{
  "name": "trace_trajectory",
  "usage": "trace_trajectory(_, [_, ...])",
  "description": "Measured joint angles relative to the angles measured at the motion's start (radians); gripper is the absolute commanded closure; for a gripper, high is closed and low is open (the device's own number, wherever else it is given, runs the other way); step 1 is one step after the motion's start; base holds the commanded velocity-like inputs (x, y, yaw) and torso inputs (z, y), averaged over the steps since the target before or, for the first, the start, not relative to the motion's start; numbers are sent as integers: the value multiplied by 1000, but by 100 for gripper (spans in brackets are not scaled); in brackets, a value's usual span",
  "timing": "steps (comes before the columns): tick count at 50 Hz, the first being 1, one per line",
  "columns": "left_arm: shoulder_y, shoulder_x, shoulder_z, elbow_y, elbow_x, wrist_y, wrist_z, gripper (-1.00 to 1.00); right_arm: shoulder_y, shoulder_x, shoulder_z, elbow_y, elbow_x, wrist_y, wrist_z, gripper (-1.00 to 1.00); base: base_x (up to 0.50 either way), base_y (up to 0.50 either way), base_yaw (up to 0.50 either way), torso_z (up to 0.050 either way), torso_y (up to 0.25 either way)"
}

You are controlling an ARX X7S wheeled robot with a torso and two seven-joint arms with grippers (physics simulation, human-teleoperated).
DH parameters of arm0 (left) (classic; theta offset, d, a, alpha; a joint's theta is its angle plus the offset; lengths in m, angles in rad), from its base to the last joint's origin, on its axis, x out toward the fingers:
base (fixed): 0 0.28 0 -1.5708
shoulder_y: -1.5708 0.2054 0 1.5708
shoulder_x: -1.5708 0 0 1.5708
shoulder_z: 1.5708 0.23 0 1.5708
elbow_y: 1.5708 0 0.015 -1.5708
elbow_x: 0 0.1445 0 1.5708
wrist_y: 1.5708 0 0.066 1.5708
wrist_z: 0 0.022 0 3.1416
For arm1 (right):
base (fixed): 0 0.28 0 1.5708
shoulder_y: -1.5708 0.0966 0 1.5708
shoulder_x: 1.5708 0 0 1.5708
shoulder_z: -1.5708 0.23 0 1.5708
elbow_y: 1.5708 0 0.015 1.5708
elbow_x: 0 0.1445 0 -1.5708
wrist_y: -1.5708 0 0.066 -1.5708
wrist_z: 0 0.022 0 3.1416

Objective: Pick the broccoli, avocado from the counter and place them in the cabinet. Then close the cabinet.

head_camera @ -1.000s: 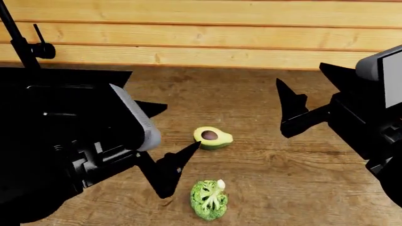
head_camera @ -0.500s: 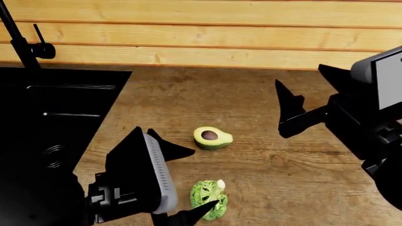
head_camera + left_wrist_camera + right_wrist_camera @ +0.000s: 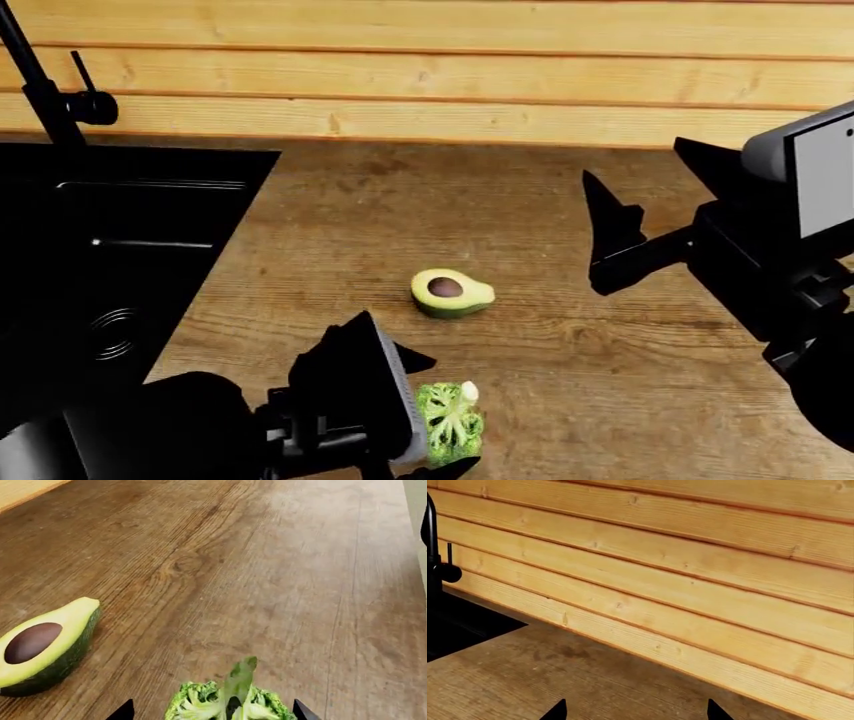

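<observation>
Broccoli [image 3: 451,425]: we see it lying crown-down, stalk up, on our counter [image 3: 561,240].
Avocado [image 3: 451,292]: halved, pit up, nearby.

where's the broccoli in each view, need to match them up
Head view: broccoli low in the picture, nearer the camera than the avocado, beside the left pincer.
Left wrist view: at the bottom edge, between the pincer's fingertips.
Right wrist view: not in it.
Shared landmark: the avocado on the counter.
</observation>
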Motion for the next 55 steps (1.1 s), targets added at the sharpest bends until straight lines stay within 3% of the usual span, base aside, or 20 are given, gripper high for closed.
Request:
trace_trajectory(2, [1, 2, 19, -9, 15, 5, 1, -100, 0, 0, 0, 0, 1, -1, 1, -100, 0, 0, 0, 0, 0])
trace_trajectory(3, [1, 2, 29, -12, 21, 7, 3, 100, 0, 0, 0, 0, 2, -2, 2, -100, 0, 0, 0, 0, 0])
trace_trajectory(15, [17, 7, 38, -25, 65, 56, -19, 100, 4, -2, -3, 3, 9, -8, 10, -100, 0, 0, 0, 0, 0])
trace_trajectory(21, [49, 29, -104, 17, 3, 58, -108, 100, 32, -17, -52, 37, -3, -27, 12, -100, 0, 0, 0, 0, 0])
trace_trajectory(36, [84, 48, -498, 157, -260, 34, -357, 100, 197, -55, -325, 299, -132, -153, -4, -100, 0, 0, 0, 0, 0])
trace_trajectory(46, [102, 53, -616, 184, -289, 67, -425, 100, 204, -47, -379, 354, -186, -251, -2, -100, 0, 0, 0, 0, 0])
trace_trajectory(55, [96, 54, -675, 170, -330, 76, -463, 100, 331, -21, -522, 526, -210, -304, -169, -100, 0, 0, 0, 0, 0])
